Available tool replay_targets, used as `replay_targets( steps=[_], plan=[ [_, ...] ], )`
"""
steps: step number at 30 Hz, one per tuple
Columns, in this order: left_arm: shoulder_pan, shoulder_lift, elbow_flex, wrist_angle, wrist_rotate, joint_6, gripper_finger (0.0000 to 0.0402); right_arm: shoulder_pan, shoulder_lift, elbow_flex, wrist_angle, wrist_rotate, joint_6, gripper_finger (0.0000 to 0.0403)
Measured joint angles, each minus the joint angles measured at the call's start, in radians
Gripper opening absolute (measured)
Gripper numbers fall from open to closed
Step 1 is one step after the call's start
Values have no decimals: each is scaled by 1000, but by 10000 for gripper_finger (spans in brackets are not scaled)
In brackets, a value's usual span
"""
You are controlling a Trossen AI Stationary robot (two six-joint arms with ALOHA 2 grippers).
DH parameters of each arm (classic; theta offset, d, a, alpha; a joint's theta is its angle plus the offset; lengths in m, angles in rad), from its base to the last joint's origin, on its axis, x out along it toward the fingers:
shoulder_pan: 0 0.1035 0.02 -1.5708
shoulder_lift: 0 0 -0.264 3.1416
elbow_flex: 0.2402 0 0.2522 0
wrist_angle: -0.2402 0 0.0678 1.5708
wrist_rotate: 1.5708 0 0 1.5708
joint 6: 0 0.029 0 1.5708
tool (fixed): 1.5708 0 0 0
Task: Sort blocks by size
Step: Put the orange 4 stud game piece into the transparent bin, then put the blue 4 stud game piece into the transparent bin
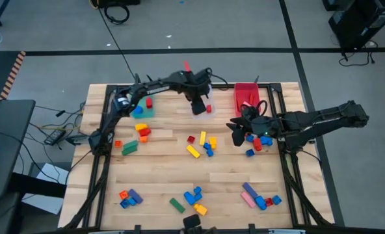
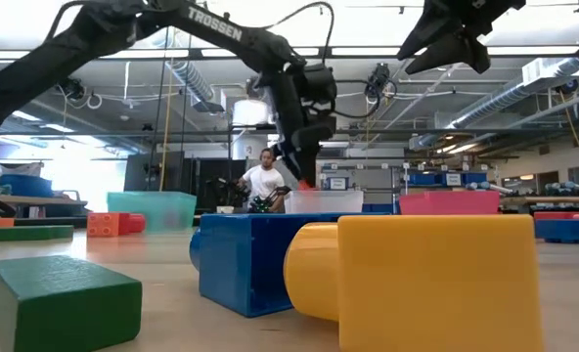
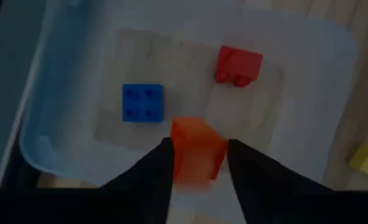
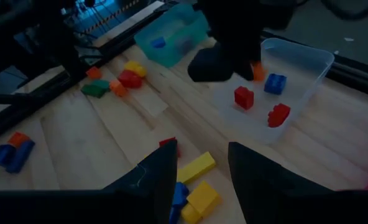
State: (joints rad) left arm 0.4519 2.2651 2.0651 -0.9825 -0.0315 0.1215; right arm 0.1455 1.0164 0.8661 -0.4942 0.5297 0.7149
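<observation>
High view: the left gripper (image 1: 199,106) is hanging over the clear bin (image 1: 204,106) at the table's (image 1: 160,172) far edge, between the teal bin (image 1: 142,108) and the red bin (image 1: 246,95). The right gripper (image 1: 236,132) is waiting near the red bin, above a small group of blue and red blocks (image 1: 256,143). Loose blocks are lying in about six separate groups across the table.

Low view: three blocks are filling the foreground, one green (image 2: 60,301), one blue (image 2: 247,259), one yellow (image 2: 426,282). A person (image 2: 264,180) is sitting in the room behind.

Left wrist view: the left gripper's fingers (image 3: 148,174) are standing narrowly on either side of one orange block (image 3: 197,151); whether they are gripping it cannot be told. Two blocks are lying in the clear bin below, one blue (image 3: 143,102) and one red (image 3: 238,65).

Right wrist view: the right gripper (image 4: 202,171) is standing partly open and empty over yellow and blue blocks (image 4: 194,186). The clear bin (image 4: 299,68) is showing two red blocks and one blue.
</observation>
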Motion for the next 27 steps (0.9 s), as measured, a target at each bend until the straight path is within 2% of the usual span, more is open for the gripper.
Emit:
replay_targets(
  steps=[5, 15, 22, 27],
  plan=[
    [0, -4, 2, 23, 0, 3, 194, 0, 0, 0, 0, 0, 14, 158],
    [-27, -152, 2, 5, 12, -89, 196, 0, 0, 0, 0, 0, 18, 158],
    [-152, -291, -32, 7, -83, -147, 197, 0, 0, 0, -1, 0, -8, 158],
    [-258, -385, -144, 66, -165, -203, 197, 0, 7, 0, -2, 1, -41, 158]
  ],
)
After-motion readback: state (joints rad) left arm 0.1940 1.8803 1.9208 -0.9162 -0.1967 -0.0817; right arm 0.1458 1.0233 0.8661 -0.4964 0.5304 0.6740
